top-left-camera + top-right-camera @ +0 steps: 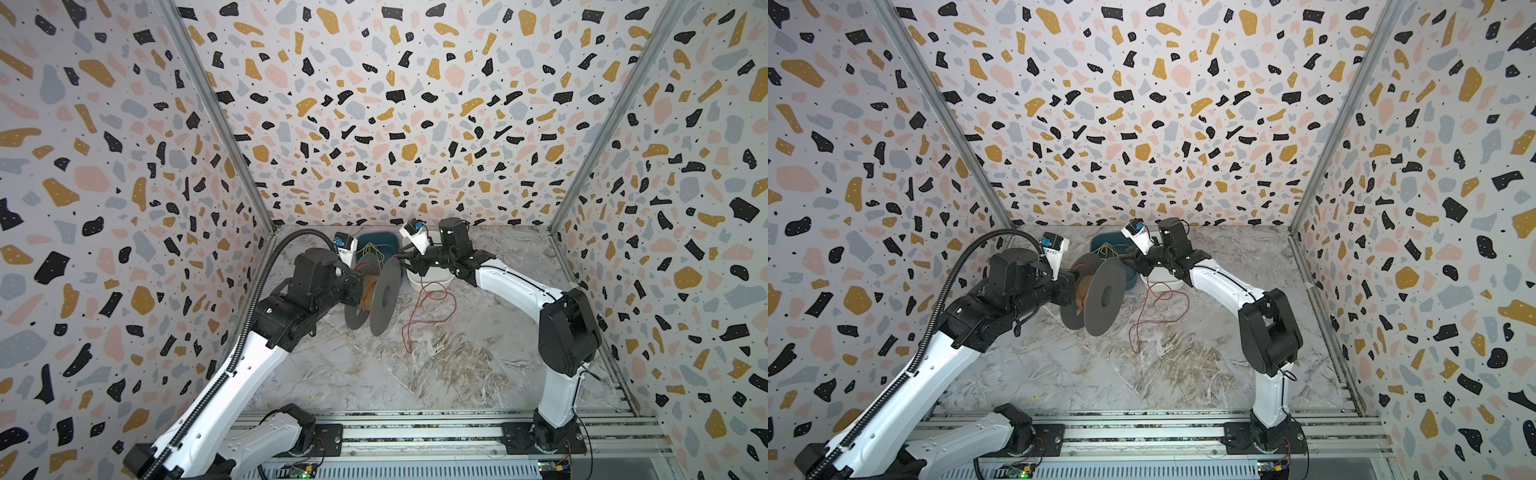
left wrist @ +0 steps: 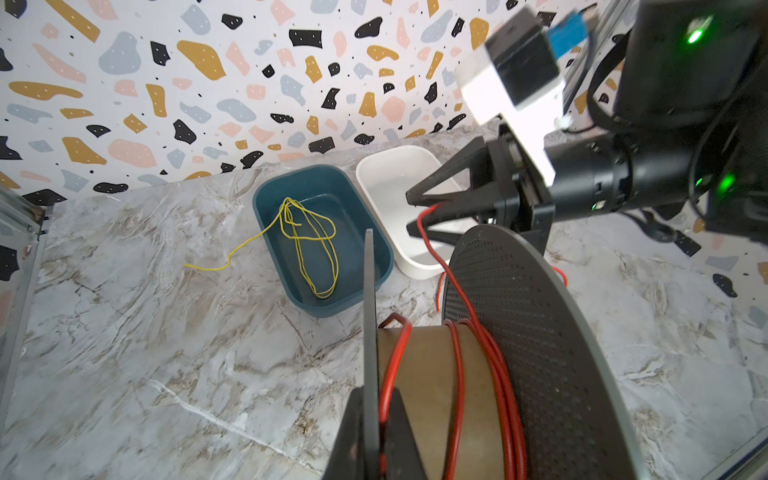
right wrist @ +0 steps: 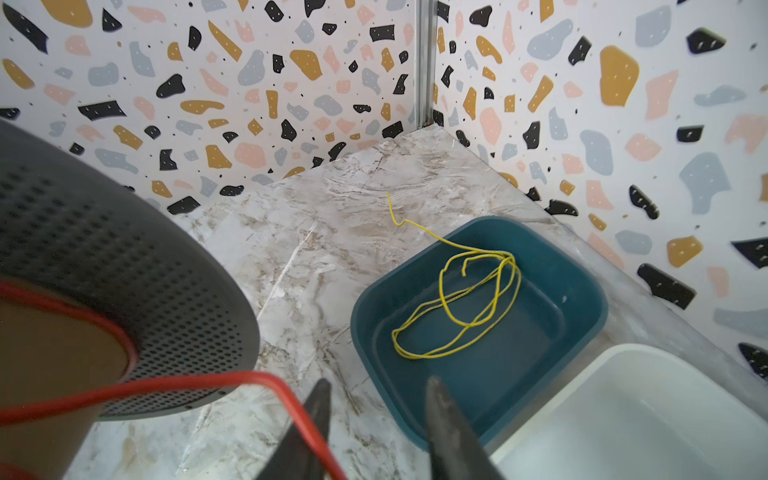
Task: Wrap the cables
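Observation:
The cables are one thin red wire (image 2: 458, 374), wound in a few turns on the brown core of a dark grey spool (image 1: 384, 295) (image 1: 1104, 297) (image 2: 519, 332). My left gripper (image 2: 372, 399) (image 1: 356, 275) (image 1: 1073, 277) is shut on the spool's thin near flange and holds the spool off the table. The wire runs from the core up to my right gripper (image 3: 378, 395) (image 2: 411, 212) (image 1: 401, 259) (image 1: 1126, 259). That gripper is open, and the wire (image 3: 187, 384) lies across one finger. The wire's loose tail (image 1: 419, 320) (image 1: 1154, 316) loops on the marble table.
A blue tray (image 2: 266, 216) (image 3: 582, 291) (image 1: 376, 241) holds a thin yellow wire (image 2: 307, 245) (image 3: 457, 299), one end trailing onto the table. A white tray (image 2: 382, 174) (image 3: 623, 374) (image 1: 428, 282) stands beside it, under the right gripper. Patterned walls close in on three sides.

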Controlling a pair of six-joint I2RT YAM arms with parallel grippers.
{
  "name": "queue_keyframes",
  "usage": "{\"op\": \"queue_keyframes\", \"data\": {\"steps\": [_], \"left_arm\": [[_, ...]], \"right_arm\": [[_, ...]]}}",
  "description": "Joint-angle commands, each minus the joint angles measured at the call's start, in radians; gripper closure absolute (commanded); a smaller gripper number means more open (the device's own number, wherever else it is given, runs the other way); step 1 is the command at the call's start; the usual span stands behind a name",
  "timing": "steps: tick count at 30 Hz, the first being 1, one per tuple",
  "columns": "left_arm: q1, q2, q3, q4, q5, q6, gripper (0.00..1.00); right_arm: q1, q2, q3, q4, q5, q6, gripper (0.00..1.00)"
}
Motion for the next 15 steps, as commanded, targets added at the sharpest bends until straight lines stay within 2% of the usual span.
{"op": "queue_keyframes", "data": {"steps": [1,4,6,9,15], "left_arm": [[-0.002,-0.012,0.064,0.053,0.027,-0.054,1.0],[0.002,-0.001,0.092,0.056,0.034,-0.082,1.0],[0.005,0.008,0.109,0.058,0.037,-0.101,1.0],[0.011,0.026,0.135,0.065,0.055,-0.133,1.0],[0.043,0.057,0.167,0.089,0.11,-0.201,1.0]], "right_arm": [[0.003,-0.026,-0.023,0.025,-0.044,0.03,0.43],[0.001,-0.042,-0.035,0.007,-0.002,0.035,0.34],[-0.001,-0.067,-0.057,0.012,0.026,0.047,0.21],[-0.014,-0.107,-0.074,0.003,0.048,0.073,0.14],[-0.058,-0.156,-0.083,-0.005,-0.005,0.159,0.1]]}}
